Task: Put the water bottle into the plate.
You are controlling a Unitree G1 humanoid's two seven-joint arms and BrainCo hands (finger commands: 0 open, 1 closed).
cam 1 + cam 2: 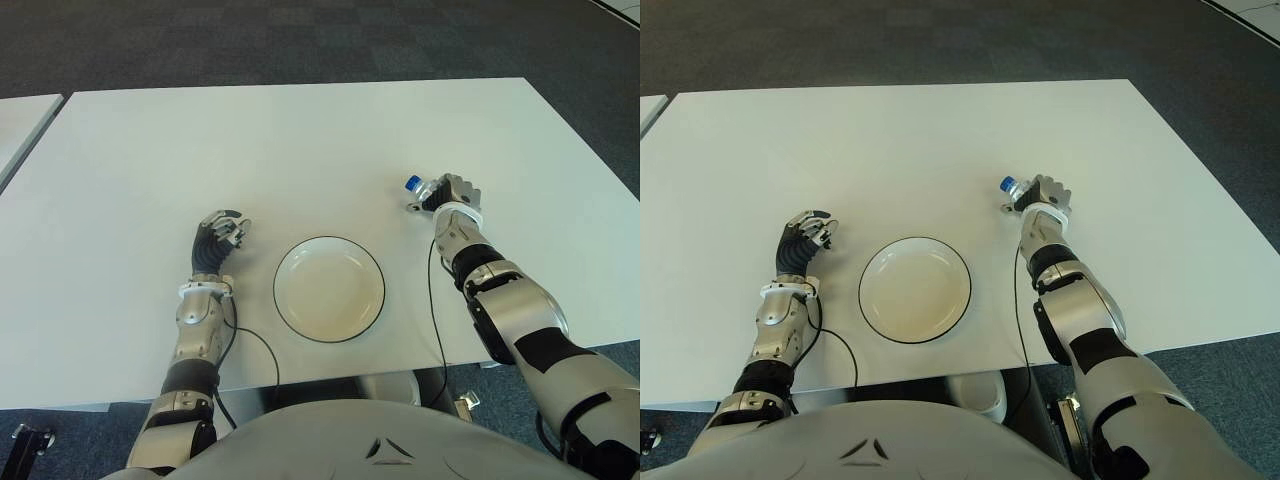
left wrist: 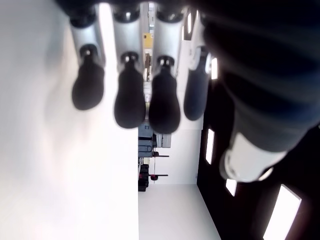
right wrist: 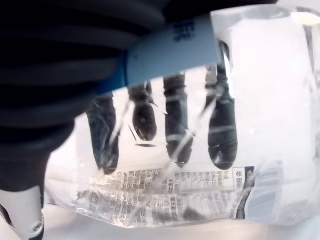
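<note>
A clear water bottle with a blue cap lies on its side on the white table, to the right of the plate. My right hand is wrapped around it. The right wrist view shows its fingers curled behind the transparent bottle and its printed label. The white plate with a dark rim sits near the table's front edge, between my arms, holding nothing. My left hand shows left of the plate, fingers loosely curled and holding nothing.
The table's front edge runs just below the plate. A second table's corner shows at the far left. Dark carpet lies beyond the table. Thin cables hang beside my forearms.
</note>
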